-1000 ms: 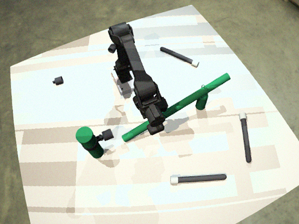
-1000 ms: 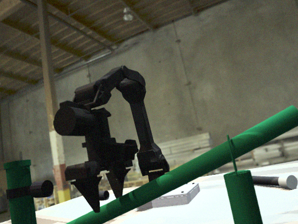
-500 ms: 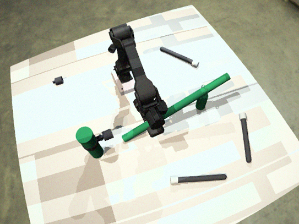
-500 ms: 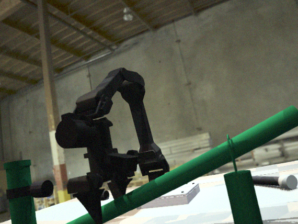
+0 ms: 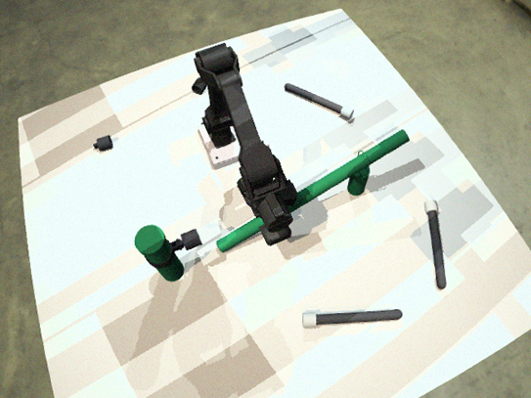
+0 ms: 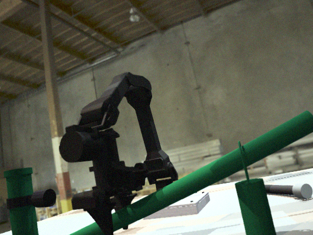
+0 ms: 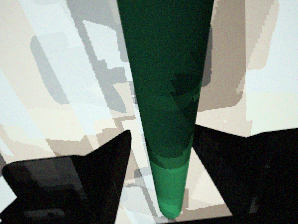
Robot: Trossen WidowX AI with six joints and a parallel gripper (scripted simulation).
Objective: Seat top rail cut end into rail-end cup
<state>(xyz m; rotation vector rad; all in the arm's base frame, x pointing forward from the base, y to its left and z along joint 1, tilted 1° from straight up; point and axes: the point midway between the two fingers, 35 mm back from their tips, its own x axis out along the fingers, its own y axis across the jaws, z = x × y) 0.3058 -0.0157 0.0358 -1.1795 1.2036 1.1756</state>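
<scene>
Pincer (image 5: 277, 235) (image 6: 118, 226) (image 7: 157, 130): black, wedge-shaped fingers, partly open, straddling the rail. Wrist view shows a narrow gap on one side; contact on the other, can't tell.

Rail (image 5: 340, 178) (image 6: 208, 171) (image 7: 165, 75): long round green bar, smooth, slanting down through the pincer. Its cut end is past the pincer on the big-post side, short of the cup and apart from it.

End cup (image 5: 192, 239) (image 6: 45, 198): dark, cylindrical, mouth toward the pincer's side, rail not in it. Hangs off a dark brace band (image 6: 19, 202) round the green big post (image 5: 172, 270) (image 6: 23, 222), just below the flat round post cap (image 5: 150, 239) (image 6: 18, 172).

Opposite side of the pincer: thin green wire-like loop (image 5: 361, 153) (image 6: 242, 159) on a shorter green post (image 5: 357, 188) (image 6: 255, 206); rail runs through it.

Well apart from the pincer on the pale, patchy worktop (image 5: 256, 342): three dark rods, white-capped, and a small dark fitting (image 5: 104, 142).
</scene>
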